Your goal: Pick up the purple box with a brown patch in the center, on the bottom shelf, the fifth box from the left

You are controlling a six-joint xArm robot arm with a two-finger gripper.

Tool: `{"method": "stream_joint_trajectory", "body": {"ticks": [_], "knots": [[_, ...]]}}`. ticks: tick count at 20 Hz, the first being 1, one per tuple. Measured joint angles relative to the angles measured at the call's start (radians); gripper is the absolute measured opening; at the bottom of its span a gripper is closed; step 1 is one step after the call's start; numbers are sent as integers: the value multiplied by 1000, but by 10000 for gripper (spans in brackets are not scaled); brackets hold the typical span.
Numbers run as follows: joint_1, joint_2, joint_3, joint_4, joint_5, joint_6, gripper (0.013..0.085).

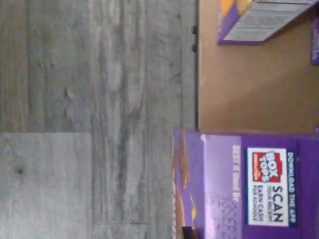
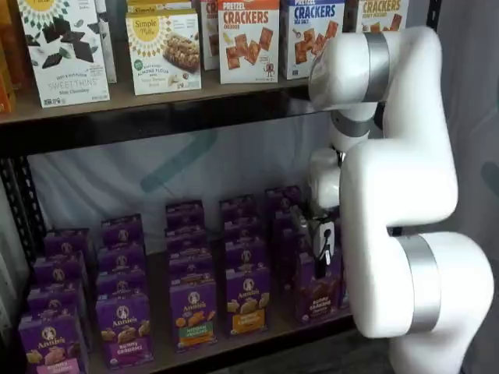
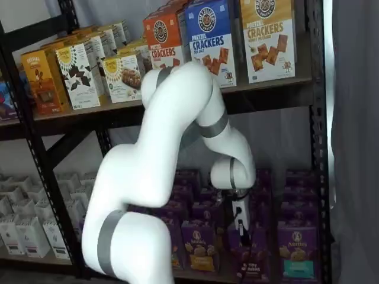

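The purple box (image 2: 316, 294) with its dark brown centre patch stands second from the right in the front row on the bottom shelf (image 2: 234, 348). My gripper (image 2: 322, 251) comes down onto the box's top from above, its black fingers closed on it. In a shelf view the same box (image 3: 251, 263) shows below the gripper (image 3: 240, 228), with the white arm hiding part of it. The wrist view looks onto the box's purple top flap (image 1: 249, 184) with a Box Tops label. That flap reaches out past the tan shelf board (image 1: 249, 94) over the floor.
Rows of other purple Annie's boxes (image 2: 191, 312) fill the shelf to the left and behind. Another purple carton (image 1: 254, 22) lies farther along the board. Cracker boxes (image 2: 248, 39) stand on the upper board. Grey plank floor (image 1: 89, 119) lies in front. White cartons (image 3: 23, 225) sit on a neighbouring rack.
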Motion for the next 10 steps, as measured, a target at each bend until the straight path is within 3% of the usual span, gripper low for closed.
{"method": "stream_joint_trajectory", "body": {"ticks": [5, 10], "knots": [[-13, -70, 115, 114, -55, -120, 290], [-21, -127, 210, 151, -119, -164, 290]]}}
